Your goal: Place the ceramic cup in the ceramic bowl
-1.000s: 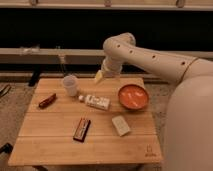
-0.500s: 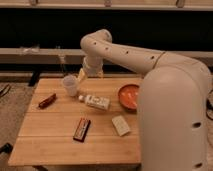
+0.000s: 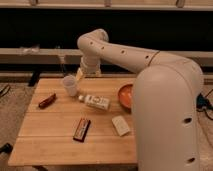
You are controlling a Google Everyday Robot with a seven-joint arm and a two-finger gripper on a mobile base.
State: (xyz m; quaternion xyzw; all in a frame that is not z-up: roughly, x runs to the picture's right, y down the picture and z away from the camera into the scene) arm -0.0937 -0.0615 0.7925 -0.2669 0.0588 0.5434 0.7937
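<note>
Now the gripper (image 3: pixel 80 75), open or closed I cannot tell, should centre squarely over the small white ceramic cup (image 3: pixel 70 86) just beside it.

Bulky cream-white arm (image 3: pixel 125 55), dark screw holes, yellowish jaws near cup (image 3: pixel 70 85).

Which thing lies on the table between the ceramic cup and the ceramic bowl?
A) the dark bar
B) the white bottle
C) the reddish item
B: the white bottle lies between the ceramic cup and the ceramic bowl; the pincer hovers close beside the cup.
</note>
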